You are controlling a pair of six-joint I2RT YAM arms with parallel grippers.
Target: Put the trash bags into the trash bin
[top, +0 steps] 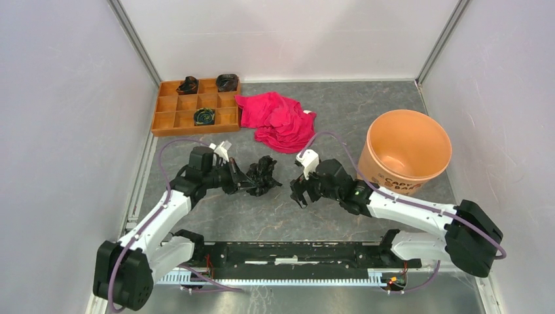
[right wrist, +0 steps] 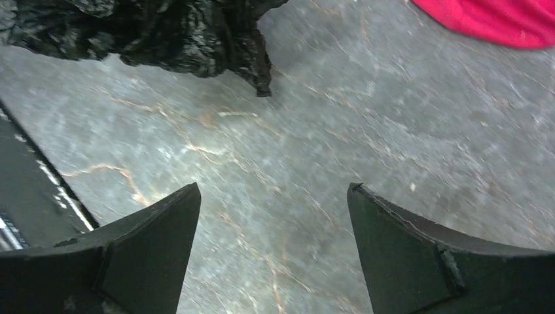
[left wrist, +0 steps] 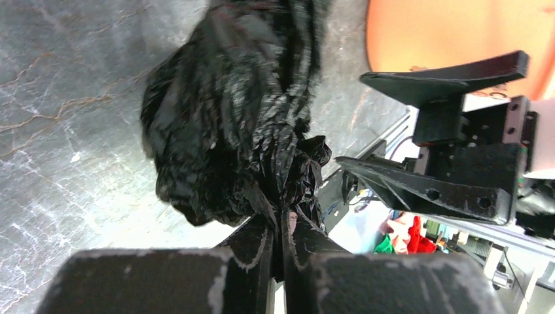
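A crumpled glossy black trash bag (top: 263, 175) hangs near the table's middle. My left gripper (top: 247, 182) is shut on its near end; in the left wrist view the jaws pinch the film (left wrist: 281, 216) and the bag (left wrist: 229, 111) bulges ahead. My right gripper (top: 298, 193) is open and empty just right of the bag, above the grey table; its view shows the bag's edge (right wrist: 170, 33) at top left. The light-orange trash bin (top: 407, 152) stands upright at the right and shows no bag inside; it also shows in the left wrist view (left wrist: 451, 33).
A red-pink cloth (top: 278, 120) lies behind the bag, seen also in the right wrist view (right wrist: 497, 19). A flat orange compartment tray (top: 195, 104) with three small dark rolls sits at the back left. White walls enclose the table.
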